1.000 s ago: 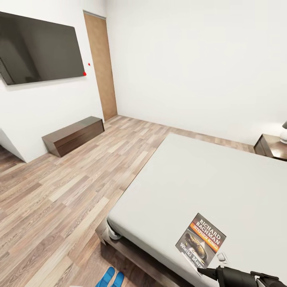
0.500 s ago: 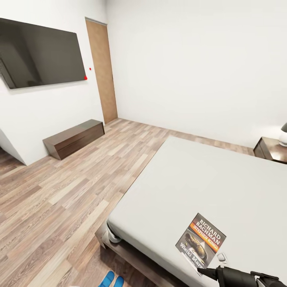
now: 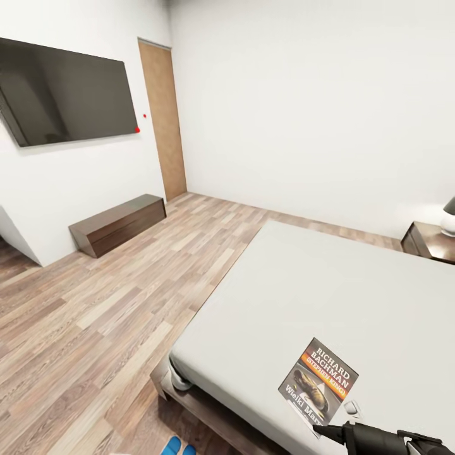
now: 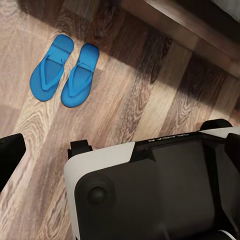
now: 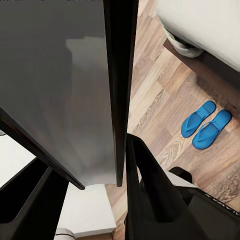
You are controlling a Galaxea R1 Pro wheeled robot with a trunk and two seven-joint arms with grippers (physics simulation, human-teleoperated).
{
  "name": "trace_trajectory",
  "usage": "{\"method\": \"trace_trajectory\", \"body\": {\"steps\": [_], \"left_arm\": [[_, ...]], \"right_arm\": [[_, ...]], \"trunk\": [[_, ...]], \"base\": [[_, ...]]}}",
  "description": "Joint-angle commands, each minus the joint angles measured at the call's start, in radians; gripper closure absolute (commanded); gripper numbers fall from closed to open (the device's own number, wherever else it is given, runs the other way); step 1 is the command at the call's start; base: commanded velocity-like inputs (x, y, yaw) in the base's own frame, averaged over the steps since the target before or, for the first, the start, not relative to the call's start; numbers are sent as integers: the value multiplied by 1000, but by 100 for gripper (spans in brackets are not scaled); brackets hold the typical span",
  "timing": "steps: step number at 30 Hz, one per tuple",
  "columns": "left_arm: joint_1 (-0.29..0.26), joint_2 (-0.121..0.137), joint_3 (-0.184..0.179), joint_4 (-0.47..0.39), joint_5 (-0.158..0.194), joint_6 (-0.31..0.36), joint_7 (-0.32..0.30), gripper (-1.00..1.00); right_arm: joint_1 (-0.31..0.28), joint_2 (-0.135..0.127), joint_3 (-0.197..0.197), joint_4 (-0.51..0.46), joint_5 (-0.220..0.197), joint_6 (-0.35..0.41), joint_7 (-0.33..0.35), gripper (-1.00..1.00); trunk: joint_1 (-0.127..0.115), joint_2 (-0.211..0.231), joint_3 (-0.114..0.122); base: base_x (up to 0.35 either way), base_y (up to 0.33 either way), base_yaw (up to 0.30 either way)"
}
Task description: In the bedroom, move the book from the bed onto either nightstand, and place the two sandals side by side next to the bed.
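Note:
The book (image 3: pixel 319 379), dark with an orange band and "Richard Bachman" lettering, is held over the near corner of the bed (image 3: pixel 328 284). My right gripper (image 3: pixel 333 422) is shut on the book's lower edge. In the right wrist view the book (image 5: pixel 65 90) stands edge-on against a black finger (image 5: pixel 120 85). The two blue sandals (image 4: pixel 67 70) lie side by side on the plank floor next to the bed's dark frame (image 4: pixel 180 25). The sandals (image 5: pixel 206 124) appear again in the right wrist view, and their tips (image 3: pixel 179 448) in the head view. A nightstand (image 3: pixel 430 241) stands at the bed's far right. My left gripper (image 4: pixel 120 165) hangs open above the floor.
A long low dark bench (image 3: pixel 117 221) sits under the black wall TV (image 3: pixel 66 88). A wooden door (image 3: pixel 163 120) is in the far corner. A lamp (image 3: pixel 450 218) stands on the nightstand. Wide plank floor lies left of the bed. My own base (image 4: pixel 150 190) is below the left wrist.
The whole head picture has shifted downward, so the camera has moved. The sandals slid toward the bottom edge. The book and right gripper keep the same place in the picture.

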Motion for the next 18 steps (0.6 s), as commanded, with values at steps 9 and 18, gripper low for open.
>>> {"method": "trace_trajectory", "body": {"steps": [9, 18], "left_arm": [[-1, 0, 7, 1, -10, -5, -2, -100], [-1, 0, 7, 1, -10, -5, -2, -100]], "right_arm": [[-1, -1, 6, 0, -10, 10, 1, 100], [-1, -1, 7, 0, -10, 10, 1, 100]], "trunk": [[1, -2, 13], [1, -2, 27]], "base": [[0, 0, 0], [0, 0, 0]]}}
